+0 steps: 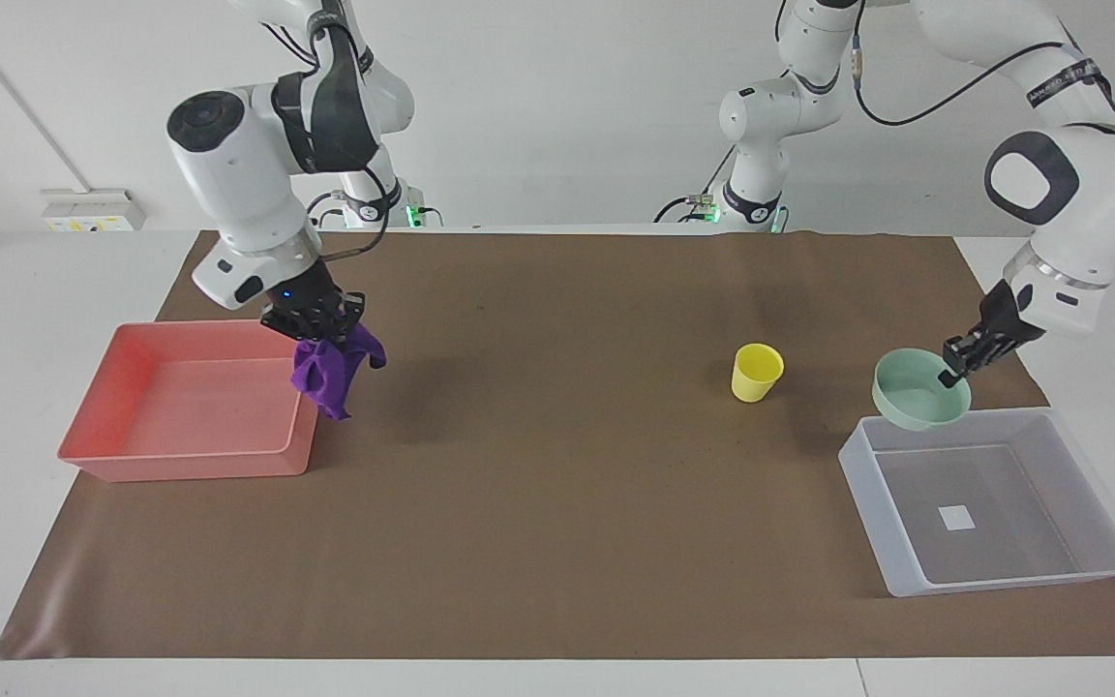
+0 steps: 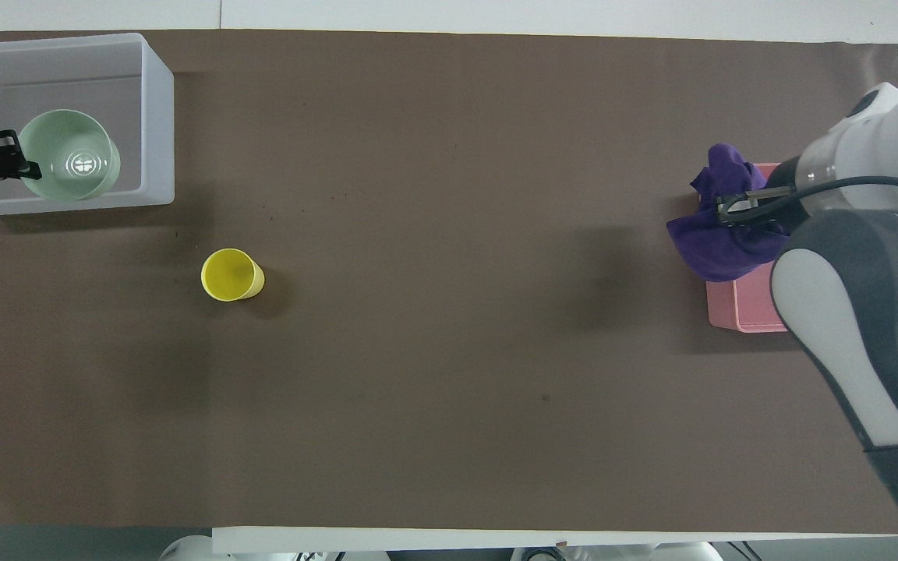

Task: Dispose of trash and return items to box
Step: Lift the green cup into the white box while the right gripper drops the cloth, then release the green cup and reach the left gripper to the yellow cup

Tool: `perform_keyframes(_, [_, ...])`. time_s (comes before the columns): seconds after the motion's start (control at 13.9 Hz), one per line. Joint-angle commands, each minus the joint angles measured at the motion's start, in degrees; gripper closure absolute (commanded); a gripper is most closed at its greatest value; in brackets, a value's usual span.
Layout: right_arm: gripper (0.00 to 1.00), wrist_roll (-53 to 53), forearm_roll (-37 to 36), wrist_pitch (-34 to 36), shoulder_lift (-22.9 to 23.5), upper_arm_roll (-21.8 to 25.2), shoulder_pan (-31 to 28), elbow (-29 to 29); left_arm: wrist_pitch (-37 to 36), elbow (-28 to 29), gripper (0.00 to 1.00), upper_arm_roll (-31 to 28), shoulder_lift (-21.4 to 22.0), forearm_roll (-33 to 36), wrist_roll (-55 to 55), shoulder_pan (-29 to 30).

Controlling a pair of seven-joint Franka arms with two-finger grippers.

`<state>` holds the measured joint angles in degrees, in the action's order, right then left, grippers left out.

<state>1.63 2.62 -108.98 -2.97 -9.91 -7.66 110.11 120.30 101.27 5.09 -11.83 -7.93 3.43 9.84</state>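
Both loads are airborne! Your right gripper has its jaws clamped on the purple rag, which dangles over the pink tray's wall nearest table centre; in the facing view the tray's floor lies at nine o'clock. Your left gripper pinches the mint bowl's rim above the translucent box. The yellow cup waits on the table

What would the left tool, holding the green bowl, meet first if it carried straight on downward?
Probably the clear box: the left tool holds the bowl over its robot-side edge, though depth is uncertain.
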Motion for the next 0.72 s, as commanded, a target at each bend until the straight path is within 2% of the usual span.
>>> perform_keyframes(0.0, [0.99, 6.6, -0.5, 0.4, -0.6, -0.6, -7.6, 1.9, 4.8, -7.9, 1.00, 0.6, -10.8, -0.4, 0.7, 0.5])
perform_keyframes(0.14, [0.99, 8.8, -0.6, -0.1, -0.6, -0.6, -11.0, 3.7, 6.7, -9.0, 1.00, 0.5, -14.4, -0.3, 0.7, 0.5])
perform_keyframes(0.29, [0.99, 12.3, -0.5, -1.5, -0.2, -0.6, -13.8, 6.4, 9.0, -8.7, 1.00, 0.5, -16.1, -0.2, 1.6, 0.5])
perform_keyframes(0.5, [0.99, 15.5, -0.6, -9.5, 0.7, -0.6, -15.7, 12.5, 10.6, -8.2, 1.00, 0.3, -16.4, 0.5, 2.0, 0.7])
perform_keyframes(0.65, [0.97, 16.7, -0.6, -11.9, 3.9, -0.6, -17.0, 13.5, 13.2, -7.5, 1.00, 0.3, -17.1, 0.7, 1.9, 1.6])
